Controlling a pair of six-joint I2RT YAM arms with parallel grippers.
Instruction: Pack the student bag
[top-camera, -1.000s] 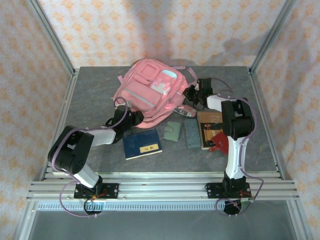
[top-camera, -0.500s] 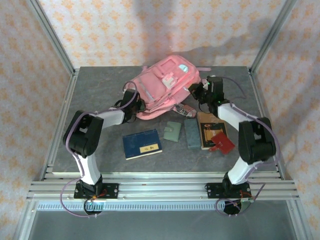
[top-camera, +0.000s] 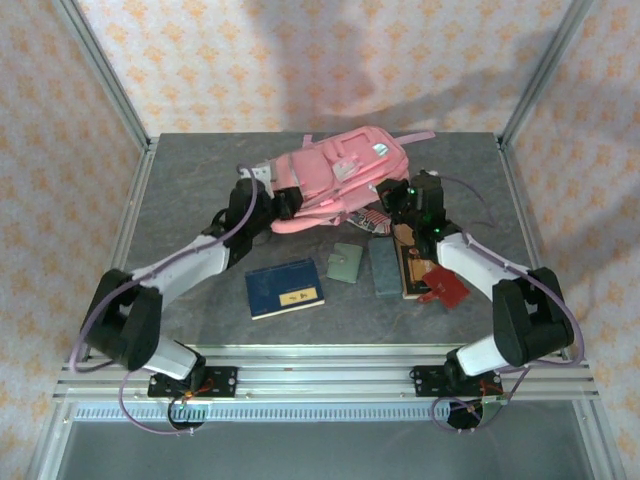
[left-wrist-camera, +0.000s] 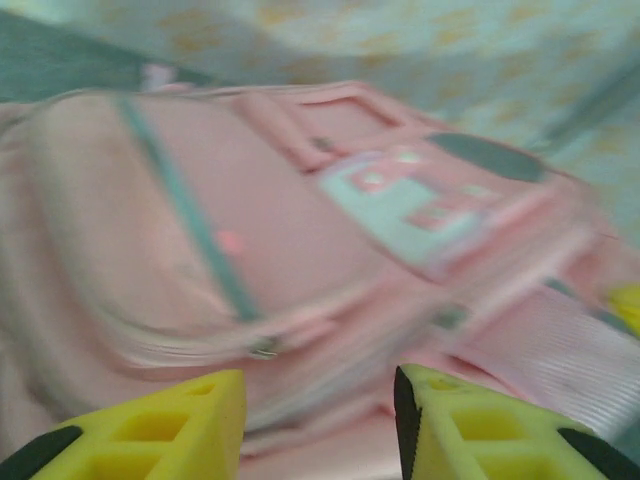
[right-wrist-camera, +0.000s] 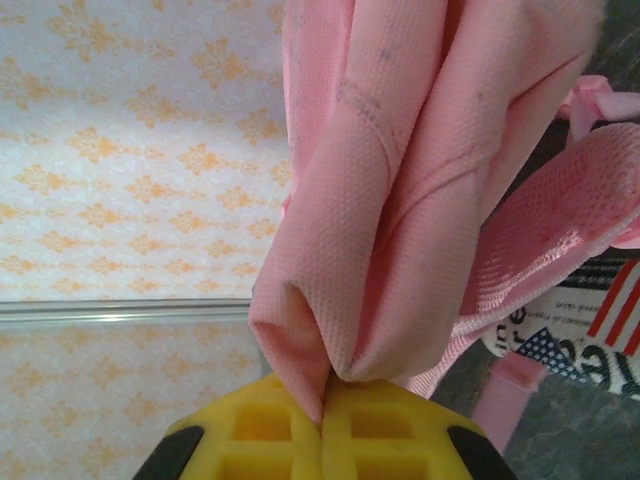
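Note:
The student bag (top-camera: 340, 168), a large pink backpack with a pale blue-white patch, hangs tilted at the back middle of the table. Its right edge is lifted. My right gripper (top-camera: 392, 196) is shut on a fold of the bag's pink fabric (right-wrist-camera: 370, 230), pinched between the yellow fingertips (right-wrist-camera: 322, 405). My left gripper (top-camera: 281, 203) is at the bag's left lower side. In the left wrist view its yellow fingers (left-wrist-camera: 150, 430) stand apart, open (left-wrist-camera: 320, 425), with the blurred bag (left-wrist-camera: 300, 230) just beyond them and nothing held between.
On the grey table (top-camera: 180, 190) in front of the bag lie a blue book (top-camera: 285, 288), a small green wallet (top-camera: 347, 262), a grey-blue case (top-camera: 385, 266), a brown book (top-camera: 415, 255) and a red item (top-camera: 444, 285). A flag-print pouch (top-camera: 372, 220) lies under the bag's edge.
The bag has been lifted at its right edge. Both grippers have risen. The left gripper's jaws have spread apart; the right stays clamped on the fabric.

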